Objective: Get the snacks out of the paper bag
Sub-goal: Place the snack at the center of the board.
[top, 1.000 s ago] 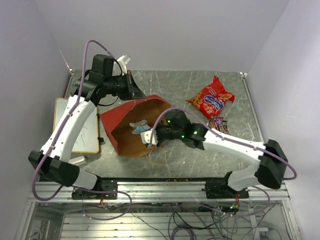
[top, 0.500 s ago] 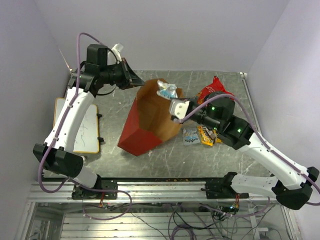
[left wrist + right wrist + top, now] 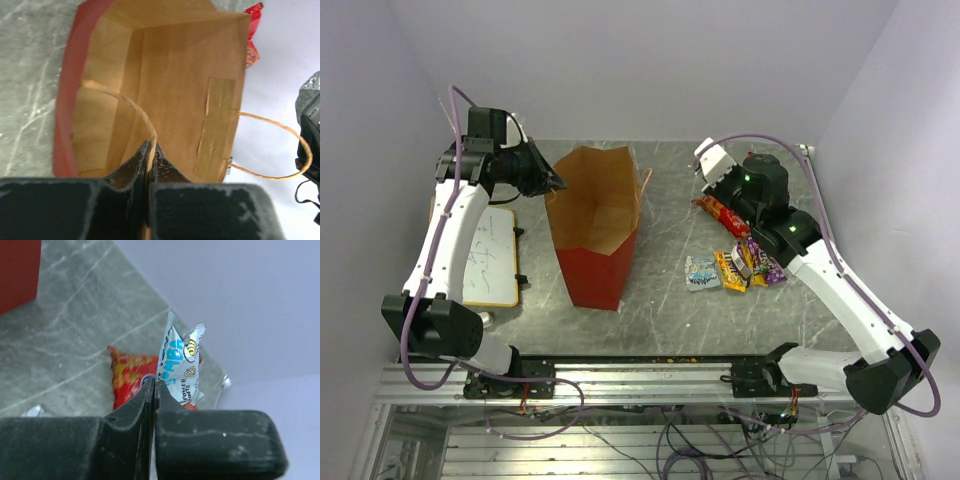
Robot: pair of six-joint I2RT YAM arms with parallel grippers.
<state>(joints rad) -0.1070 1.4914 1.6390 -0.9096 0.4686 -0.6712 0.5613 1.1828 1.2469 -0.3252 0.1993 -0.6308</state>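
Red paper bag (image 3: 594,272) stood upright left of centre, my left gripper (image 3: 150,152) pinched shut on its handle (image 3: 122,100), my right gripper (image 3: 154,386) clamped a light-blue packet (image 3: 179,365) far right.

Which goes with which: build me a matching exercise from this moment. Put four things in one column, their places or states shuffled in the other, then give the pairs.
Column one
1. paper bag
2. red chip bag
3. left hand
4. right hand

Column two
A. shut on a light-blue packet
B. standing on the table, mouth open upward
C. lying on the table, far right side
D. shut on a twisted handle

Pairs: 1-B, 2-C, 3-D, 4-A
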